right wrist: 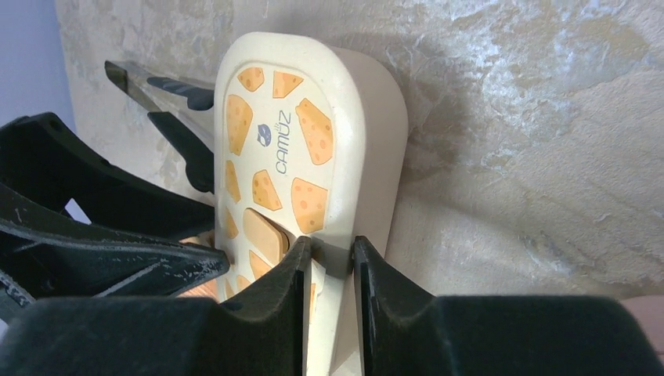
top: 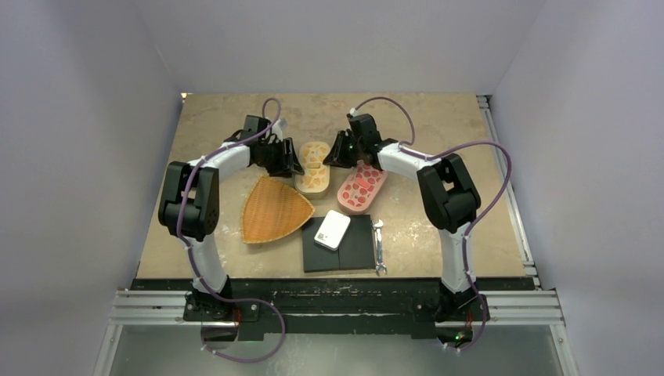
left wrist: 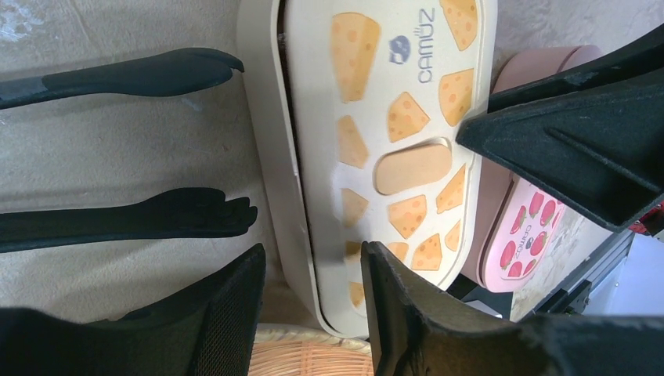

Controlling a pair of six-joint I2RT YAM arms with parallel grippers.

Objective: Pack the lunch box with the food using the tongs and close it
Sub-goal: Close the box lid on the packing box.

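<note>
Lying lidded, the box (top: 313, 166) is pinched at its edge by the right gripper (right wrist: 330, 249), straddled by the half-open left gripper (left wrist: 313, 254), and hemmed by tongs (left wrist: 156, 215) and a pink box (top: 362, 189).

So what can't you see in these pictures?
- Food: none visible; the lid of the cheese lunch box covers its inside in every view.
- Tongs: left wrist view's edge cuts off the handles; top view, the left arm hides them.
- White packet: label too small, top view.
</note>
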